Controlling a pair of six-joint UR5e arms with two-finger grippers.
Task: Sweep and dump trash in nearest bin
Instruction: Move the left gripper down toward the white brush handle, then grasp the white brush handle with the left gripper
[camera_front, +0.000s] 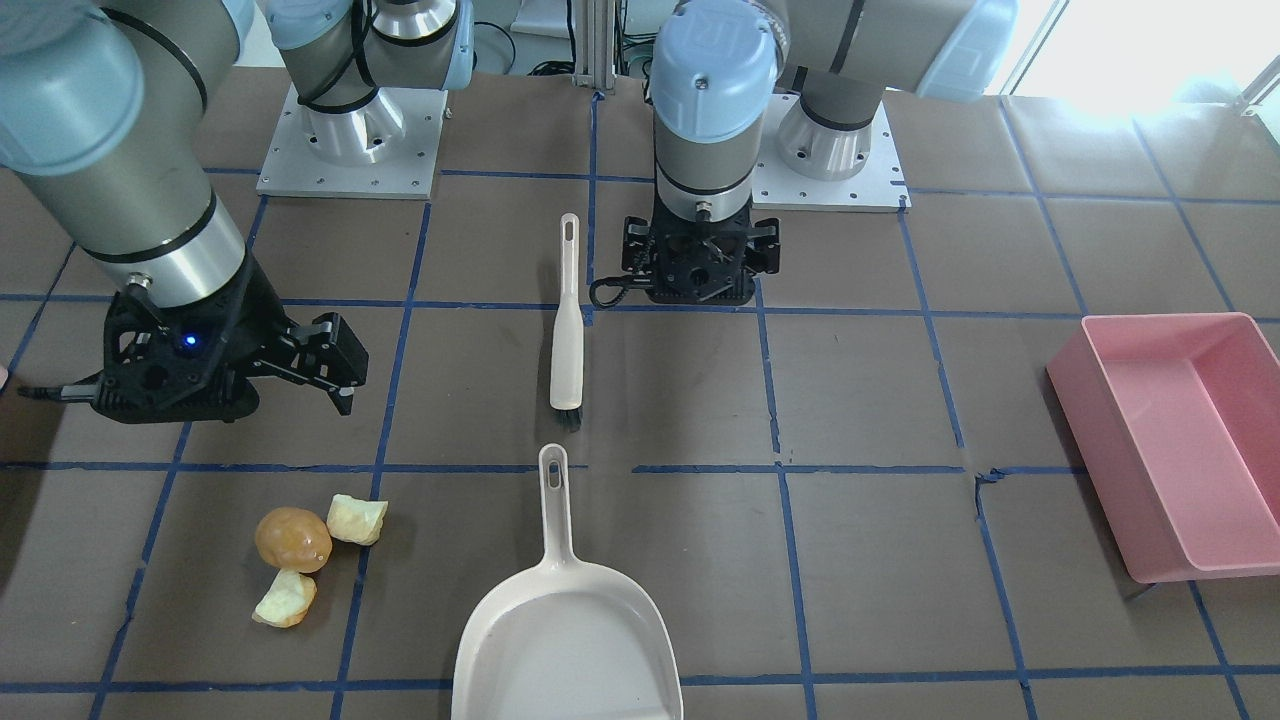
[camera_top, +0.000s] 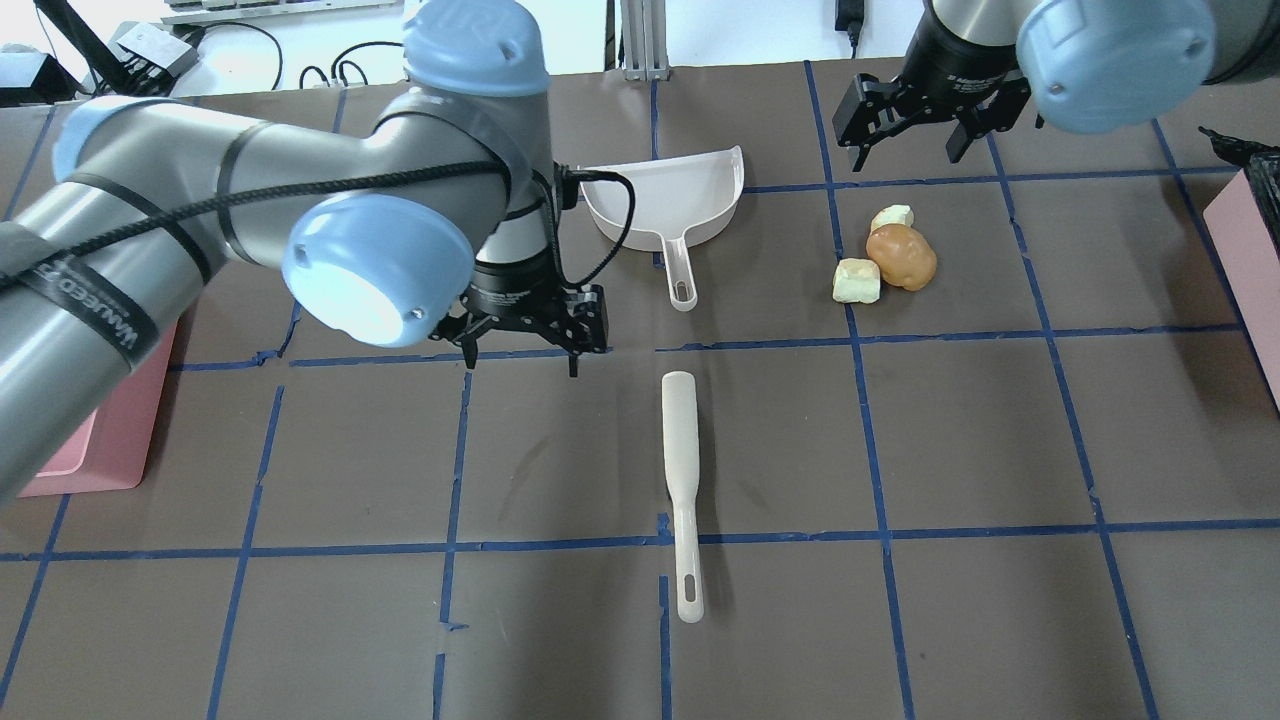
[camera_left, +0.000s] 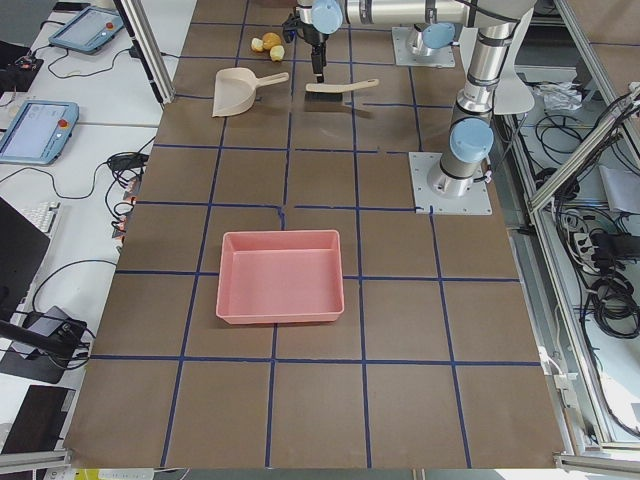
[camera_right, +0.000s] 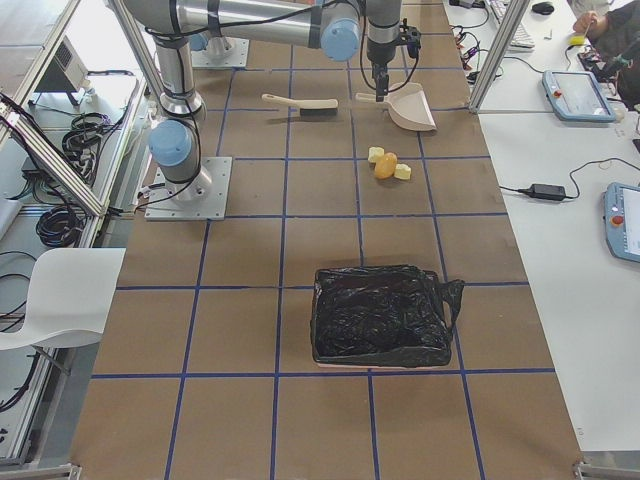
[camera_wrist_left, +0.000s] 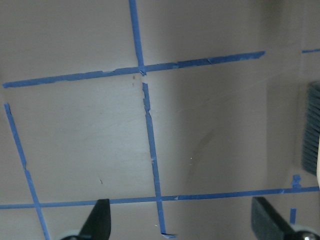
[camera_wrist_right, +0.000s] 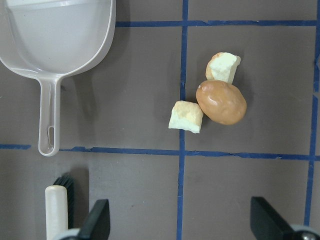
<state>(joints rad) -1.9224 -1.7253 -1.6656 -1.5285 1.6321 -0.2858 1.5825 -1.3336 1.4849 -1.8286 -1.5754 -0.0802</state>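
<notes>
The trash lies together on the brown table: an orange-brown ball (camera_front: 292, 540) and two pale yellow-green chunks (camera_front: 357, 519) (camera_front: 286, 599). The right wrist view shows the ball (camera_wrist_right: 221, 102) touching both chunks (camera_wrist_right: 186, 116) (camera_wrist_right: 223, 67). A white dustpan (camera_top: 670, 200) lies empty beside them, its handle pointing at a white brush (camera_top: 681, 470) that lies flat on the table. My right gripper (camera_top: 908, 148) hangs open and empty above the table near the trash. My left gripper (camera_top: 520, 355) is open and empty over bare table beside the brush's bristles (camera_wrist_left: 311, 130).
A pink bin (camera_front: 1180, 440) stands at the table's end on my left. A bin lined with a black bag (camera_right: 380, 315) stands at the end on my right, nearer the trash. Blue tape lines mark a grid on the table.
</notes>
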